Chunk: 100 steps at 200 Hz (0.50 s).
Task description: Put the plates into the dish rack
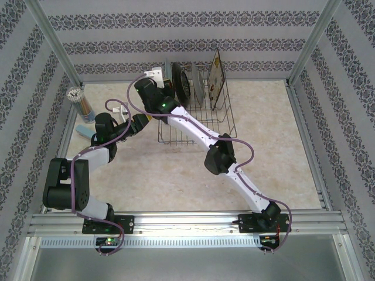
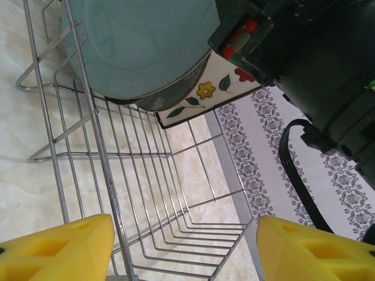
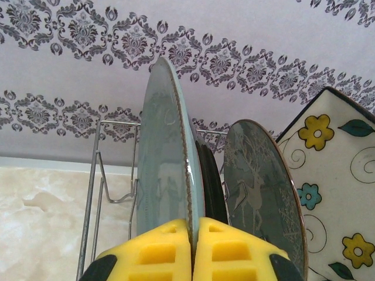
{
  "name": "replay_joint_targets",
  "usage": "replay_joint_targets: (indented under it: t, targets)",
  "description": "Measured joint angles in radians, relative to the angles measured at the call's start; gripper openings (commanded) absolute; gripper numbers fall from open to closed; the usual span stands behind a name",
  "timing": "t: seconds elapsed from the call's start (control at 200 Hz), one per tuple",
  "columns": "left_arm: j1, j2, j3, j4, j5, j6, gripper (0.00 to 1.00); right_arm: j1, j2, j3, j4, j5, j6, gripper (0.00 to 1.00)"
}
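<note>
The pale desk carries the dish rack toward the back wall. Three plates already stand upright in it: the square floral plate at the far side, the grey reindeer plate next, then the dark-rimmed plate. The light-blue plate is the one in hand. It is held on edge just beside the dark-rimmed plate, at the rack's end wire. Whether its rim is seated between tines I cannot tell.

To do this step well, I judge the plate should be kept parallel to its neighbour and eased in until the wire carries its weight. Only then should it be let go. A lean toward the dark-rimmed plate could knock it or leave the two resting against each other. The release should be slight, with the retreat along the plate's own plane.

The right jaws are pinching the light-blue plate's rim, with a yellow pad on each face. The left jaws are spread and hold nothing. They hover close beside the rack, with wire showing between their pads.
</note>
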<state>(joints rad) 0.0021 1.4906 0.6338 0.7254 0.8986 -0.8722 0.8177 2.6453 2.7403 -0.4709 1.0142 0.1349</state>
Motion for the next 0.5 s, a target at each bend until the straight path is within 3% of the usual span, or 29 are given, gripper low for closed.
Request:
replay_joint_targets:
  t: [0.5]
  targets:
    - [0.000, 0.004, 0.000, 0.001, 0.003, 0.000, 0.65, -0.018, 0.051, 0.009, 0.136, 0.015, -0.079, 0.00]
